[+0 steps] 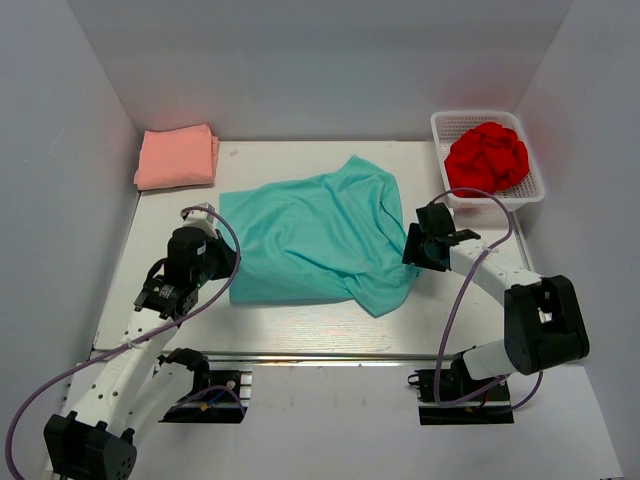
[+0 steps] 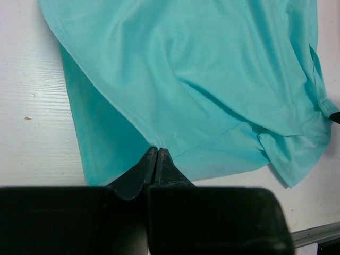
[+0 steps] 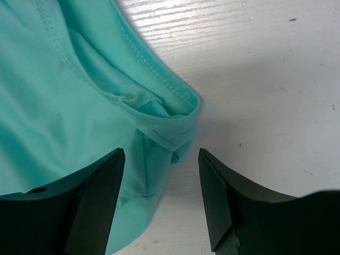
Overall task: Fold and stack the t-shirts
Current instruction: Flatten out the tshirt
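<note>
White walls enclose a pale, wood-grained counter [image 1: 300, 325]. The left end effector [image 2: 157, 153] is seen clenched, with a stitched hem of the teal tee [image 1: 310, 235] pinched between its black tips. The right end effector [image 3: 160, 159] is held released, its jaws straddling a rolled, double-stitched corner at the tee's opposite side, apparently a sleeve. The tee is spread mid-counter between both arms, rumpled, with its near right corner turned under. A fold of this tee is judged to be the step in hand. It would be done well if the right jaws were lowered until both layers were caught, closed only then, and both sides raised evenly, since thin, limp knit is easily bunched or dropped. A pink tee [image 1: 177, 157] is laid folded at the far left. A red tee [image 1: 487, 157] is heaped in a white mesh basket [image 1: 532, 188] at the far right.
</note>
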